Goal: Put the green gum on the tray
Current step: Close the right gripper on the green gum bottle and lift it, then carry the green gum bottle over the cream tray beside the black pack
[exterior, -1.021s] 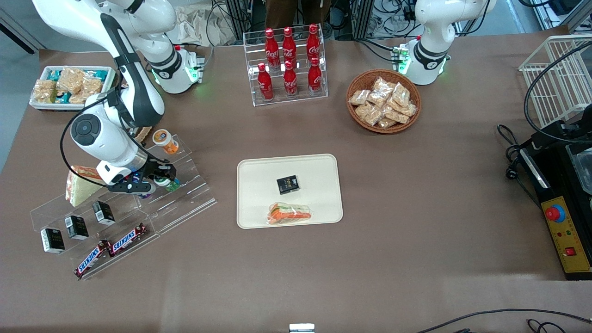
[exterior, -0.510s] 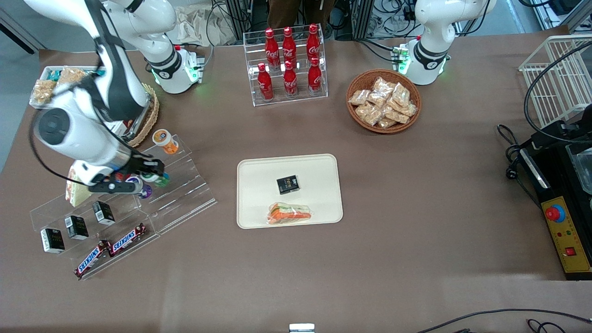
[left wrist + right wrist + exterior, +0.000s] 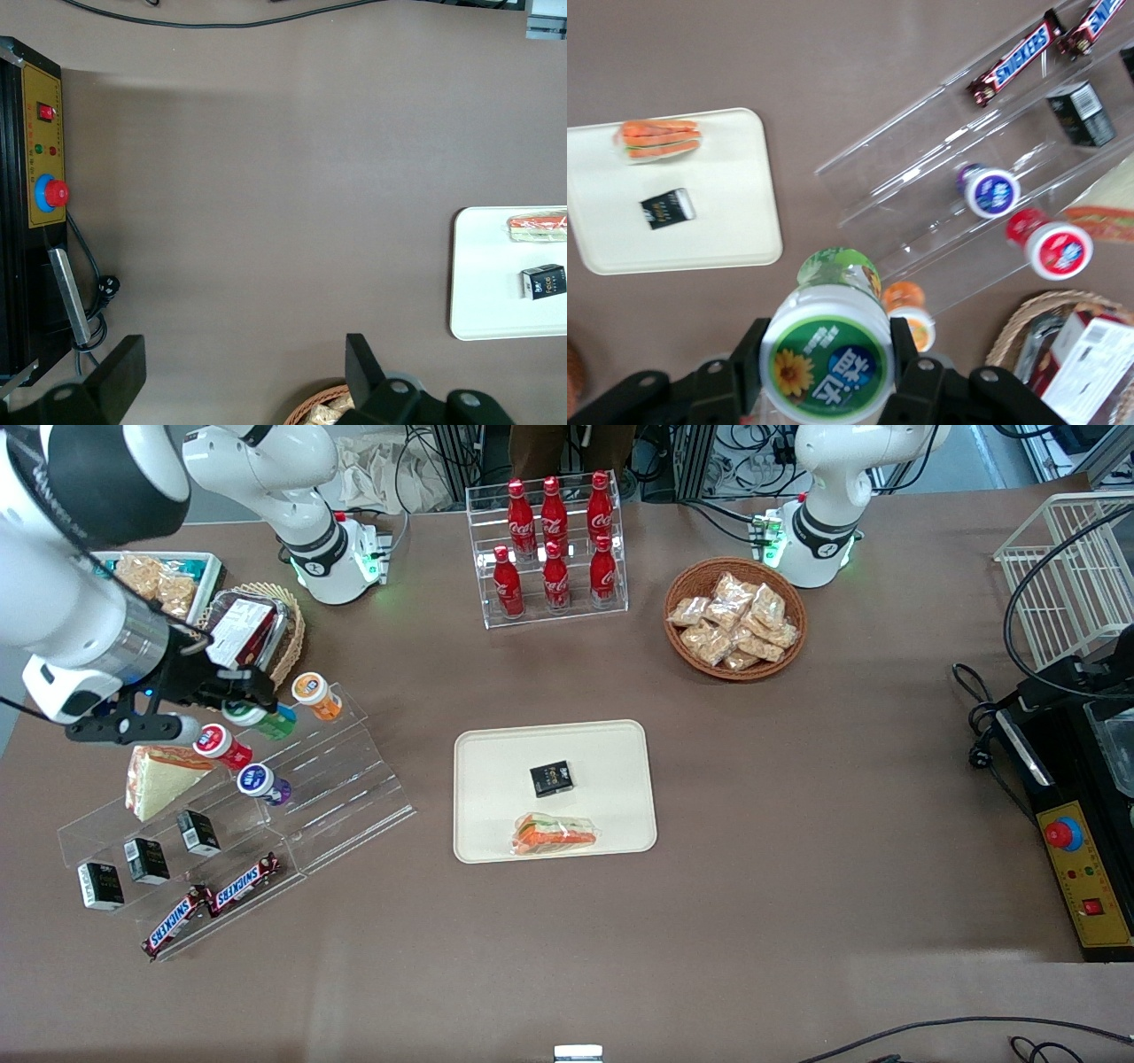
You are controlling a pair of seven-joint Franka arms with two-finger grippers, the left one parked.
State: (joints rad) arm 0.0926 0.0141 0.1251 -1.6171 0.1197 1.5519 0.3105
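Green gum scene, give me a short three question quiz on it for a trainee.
1. True or false: the green gum is already lying on the tray.
2. Which two items lie on the tray?
A. a black box and a wrapped sandwich
B. two cola bottles
C. a purple gum bottle and a candy bar
3. Fill in: the pincer is shut on the ____ above the clear display steps.

Key:
1. False; the pincer holds it up toward the working arm's end of the table.
2. A
3. green gum

Brown table [image 3: 797, 797] bears tray [image 3: 478, 753] (cream).
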